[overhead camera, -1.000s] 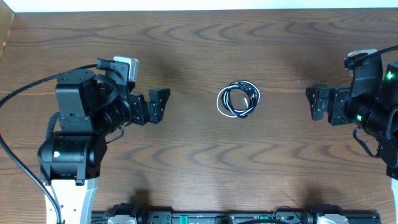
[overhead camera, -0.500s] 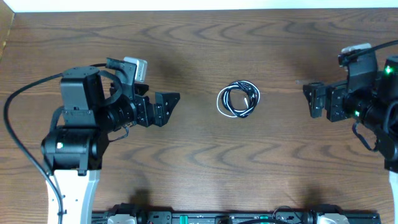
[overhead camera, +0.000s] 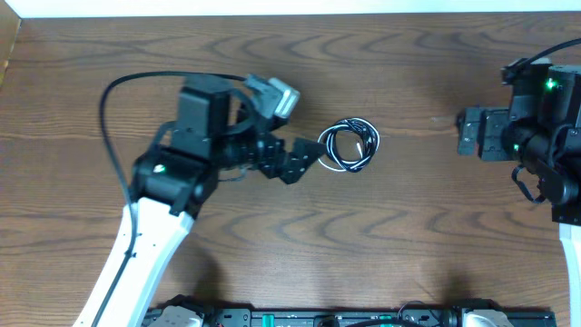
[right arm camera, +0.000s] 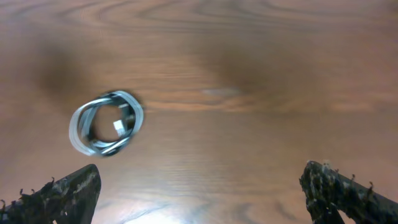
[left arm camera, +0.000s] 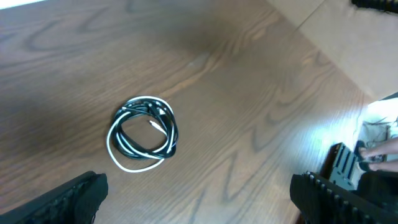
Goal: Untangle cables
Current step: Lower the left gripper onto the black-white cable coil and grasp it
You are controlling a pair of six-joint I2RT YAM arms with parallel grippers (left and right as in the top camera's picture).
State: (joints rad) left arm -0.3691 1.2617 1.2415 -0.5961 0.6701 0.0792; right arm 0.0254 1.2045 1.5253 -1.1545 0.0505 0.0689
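Desk [overhead camera: 272,54]: dark wood grain. The cables [overhead camera: 347,146] lie flat near its middle, wound together into one small ring between the two arms. Nothing touches them.

Count: two cords in the ring.
- One white cord [left arm camera: 117,155] makes the outer sweep on the near side in the left wrist view.
- One black cord [left arm camera: 132,144] is looped more than once and crosses the white.
- One small pale plug end [left arm camera: 153,126] shows inside the ring. I cannot pick out the other ends.
- Two arms, two tools.

Left tool [overhead camera: 307,156]: jaws spread wide, holding nothing. From overhead it hangs just beside the ring's left edge. I cannot tell its height above the desk. Its wrist camera looks down on the ring, which sits between the two fingers, a little left of centre. Judgement: it is placed there to line up a pinch on one strand, and the wide spread leaves room to straddle the ring's rim.

Right tool [overhead camera: 461,133]: jaws likewise spread wide, empty. It is well apart from the ring, far to the right, and faces it. Its wrist view shows the ring off to the left, blurred. Judgement: it is held back to leave the middle to the left arm, ready to take the second cord so the two can be drawn apart.

Task judged to be at its start: the cords are fully intertwined and no strand is lifted.
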